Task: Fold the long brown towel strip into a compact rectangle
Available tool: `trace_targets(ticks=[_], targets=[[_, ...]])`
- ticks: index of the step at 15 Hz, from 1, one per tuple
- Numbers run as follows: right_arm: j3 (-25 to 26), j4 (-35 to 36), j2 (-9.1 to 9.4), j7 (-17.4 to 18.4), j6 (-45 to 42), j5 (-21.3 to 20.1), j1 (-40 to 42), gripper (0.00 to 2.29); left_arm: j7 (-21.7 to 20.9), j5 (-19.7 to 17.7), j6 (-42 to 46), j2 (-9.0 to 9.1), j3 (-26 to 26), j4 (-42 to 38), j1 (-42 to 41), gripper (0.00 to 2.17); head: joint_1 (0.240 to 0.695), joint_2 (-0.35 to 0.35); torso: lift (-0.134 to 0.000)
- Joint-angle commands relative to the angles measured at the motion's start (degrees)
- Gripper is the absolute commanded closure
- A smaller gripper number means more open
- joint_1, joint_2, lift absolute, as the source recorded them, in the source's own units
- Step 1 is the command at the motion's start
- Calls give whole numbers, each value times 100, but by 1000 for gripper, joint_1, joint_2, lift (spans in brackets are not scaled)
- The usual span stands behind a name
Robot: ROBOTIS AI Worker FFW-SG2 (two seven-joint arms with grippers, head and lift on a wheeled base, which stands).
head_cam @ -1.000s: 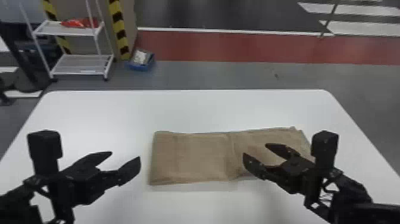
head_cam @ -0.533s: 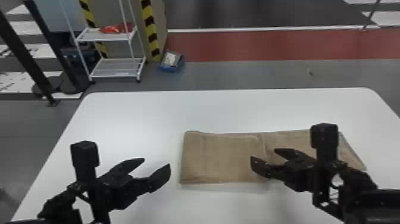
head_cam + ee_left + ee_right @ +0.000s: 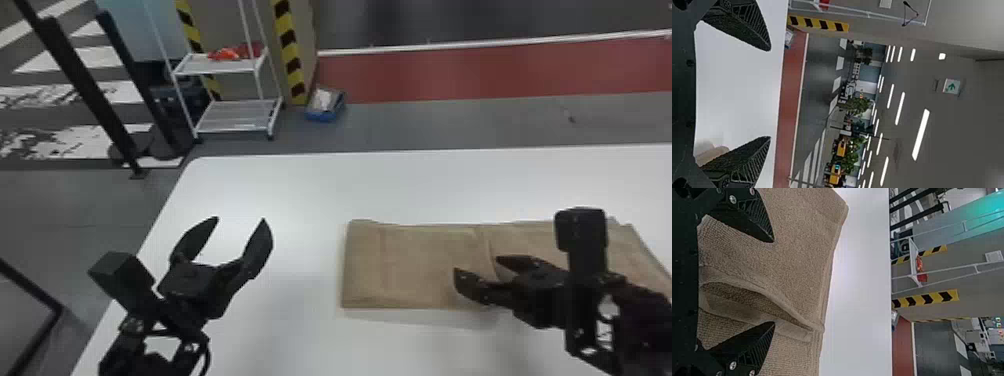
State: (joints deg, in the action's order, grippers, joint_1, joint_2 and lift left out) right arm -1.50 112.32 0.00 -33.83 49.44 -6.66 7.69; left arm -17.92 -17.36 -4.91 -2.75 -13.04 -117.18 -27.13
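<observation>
The brown towel (image 3: 420,265) lies on the white table, its left part folded over in a flat layer with an edge near the middle. My left gripper (image 3: 232,232) is open above bare table, left of the towel; in the left wrist view my left gripper (image 3: 768,94) holds nothing, and a bit of towel (image 3: 711,156) shows beside one finger. My right gripper (image 3: 477,272) hangs over the towel near that layer edge. In the right wrist view my right gripper (image 3: 774,282) is open, with the raised, loose edge of the towel (image 3: 801,246) between its fingers.
The white table (image 3: 300,190) has free surface behind the towel and between it and my left gripper. Beyond the table stand a white shelf rack (image 3: 235,120) and a blue bin (image 3: 325,105) on the floor.
The head view has swung left, so the scene sits farther right. My left gripper has turned, its fingers now pointing away from the robot. The towel looks the same.
</observation>
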Motion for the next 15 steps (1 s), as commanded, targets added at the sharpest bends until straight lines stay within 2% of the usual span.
trace_targets(ticks=[1,4,10,15], targets=[[-8,1,0,-1,62,-28,-21,147,201,22,337,-6,-23,187,-38,83,695,196,-125],[1,-43,0,-1,150,-90,-101,147,228,22,337,-50,-93,196,-109,83,695,220,-125],[97,-114,-18,-1,379,-143,-188,147,193,13,319,-68,-58,196,-144,83,695,215,-125],[-8,-263,-9,17,361,-195,-303,286,166,22,267,-76,-49,205,-161,83,695,206,-125]])
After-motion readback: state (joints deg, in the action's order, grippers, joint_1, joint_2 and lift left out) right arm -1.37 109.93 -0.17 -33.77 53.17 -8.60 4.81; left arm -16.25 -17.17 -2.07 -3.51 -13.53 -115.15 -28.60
